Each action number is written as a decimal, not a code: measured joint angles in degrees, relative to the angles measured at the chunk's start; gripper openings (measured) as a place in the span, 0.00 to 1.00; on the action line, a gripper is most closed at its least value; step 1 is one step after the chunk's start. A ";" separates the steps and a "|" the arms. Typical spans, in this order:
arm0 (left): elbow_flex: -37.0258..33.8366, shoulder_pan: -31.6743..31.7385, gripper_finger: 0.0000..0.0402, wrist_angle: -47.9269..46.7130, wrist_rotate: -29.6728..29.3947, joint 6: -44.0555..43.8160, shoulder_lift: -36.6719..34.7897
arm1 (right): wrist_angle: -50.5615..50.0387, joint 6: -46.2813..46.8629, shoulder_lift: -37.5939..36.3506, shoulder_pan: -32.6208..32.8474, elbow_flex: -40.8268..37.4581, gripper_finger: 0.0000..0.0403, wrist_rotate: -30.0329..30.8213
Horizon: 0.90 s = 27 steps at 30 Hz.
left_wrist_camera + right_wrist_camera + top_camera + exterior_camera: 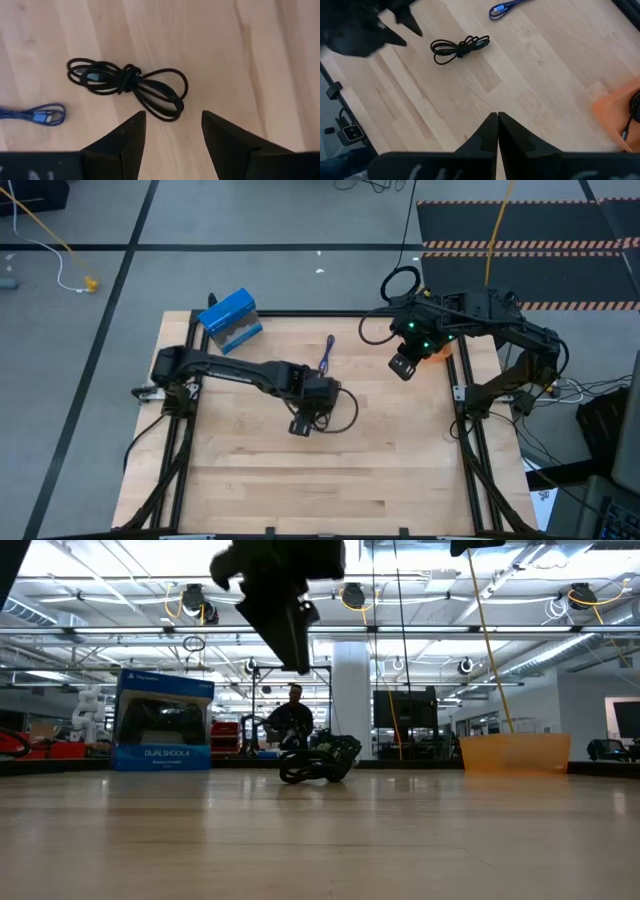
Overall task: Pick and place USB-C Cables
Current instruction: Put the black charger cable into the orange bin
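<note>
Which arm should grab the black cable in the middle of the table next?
Left. The left gripper hangs open just above the black cable; the right gripper is shut, off by the orange bin.

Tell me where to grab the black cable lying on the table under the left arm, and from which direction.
Take the black cable at its knotted middle, where the strands bunch together between the two flat loops. It lies flat on the wood table, so coming straight down from above looks best, fingers closing across the bundle. The left end effector hangs open just beside it; the right end effector waits, shut, near the table's right edge.
</note>
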 joint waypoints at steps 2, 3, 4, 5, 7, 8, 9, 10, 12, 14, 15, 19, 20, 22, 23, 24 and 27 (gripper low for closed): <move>0.00 0.00 0.49 1.24 0.00 -0.42 1.75 | 0.00 -0.29 0.00 0.00 0.00 0.01 -0.01; 0.00 0.00 0.49 1.83 0.00 -0.70 2.58 | 0.01 -0.39 0.00 0.00 0.00 0.01 -0.02; 0.00 0.00 0.49 2.35 -0.02 -1.15 3.49 | 0.00 -0.49 0.00 0.00 0.00 0.01 -0.02; 0.00 0.00 0.49 2.71 -0.04 -1.73 4.39 | 0.02 -0.73 0.00 0.00 0.00 0.01 -0.02; 0.00 0.00 0.49 2.86 -0.02 -2.58 6.10 | 0.00 -1.16 0.00 0.00 0.00 0.01 -0.02; 0.00 0.00 0.49 2.86 -0.01 -2.94 6.80 | 0.00 -1.23 0.00 0.00 0.00 0.01 -0.02; 0.00 0.01 0.50 2.86 0.08 -3.06 7.44 | 0.02 -1.23 0.00 0.00 0.00 0.01 -0.02; 0.00 0.01 0.52 2.88 0.39 -3.15 7.92 | 0.02 -1.25 0.00 0.00 0.00 0.01 -0.04; 0.00 0.02 0.56 2.83 0.97 -3.54 8.75 | 0.02 -1.34 0.00 0.00 0.00 0.01 -0.04; 0.00 0.04 0.61 3.17 1.23 -4.42 9.23 | 0.00 -1.46 0.00 0.00 0.00 0.01 -0.04; 0.00 0.04 0.64 3.26 1.25 -4.77 9.29 | 0.02 -1.53 0.00 -0.02 0.00 0.01 -0.04; -0.02 0.06 0.76 4.92 1.25 -5.14 9.25 | 0.03 -1.86 0.00 -0.01 0.00 0.01 -0.03; -0.23 0.17 0.78 5.41 1.26 -5.14 9.25 | 0.04 -1.89 0.00 0.00 0.00 0.01 -0.03; -1.72 0.39 0.82 7.70 1.25 -5.32 9.18 | 0.07 -2.11 0.00 0.00 0.00 0.01 -0.02; -2.68 0.48 0.83 8.56 1.27 -5.61 9.18 | 0.07 -2.25 0.00 0.00 0.00 0.01 -0.02; -3.68 0.51 0.84 8.82 1.40 -5.87 9.19 | 0.07 -2.30 0.00 0.00 0.00 0.01 -0.02; -6.36 0.57 0.84 9.95 1.51 -6.42 9.21 | 0.07 -2.30 0.00 -0.01 0.00 0.01 -0.02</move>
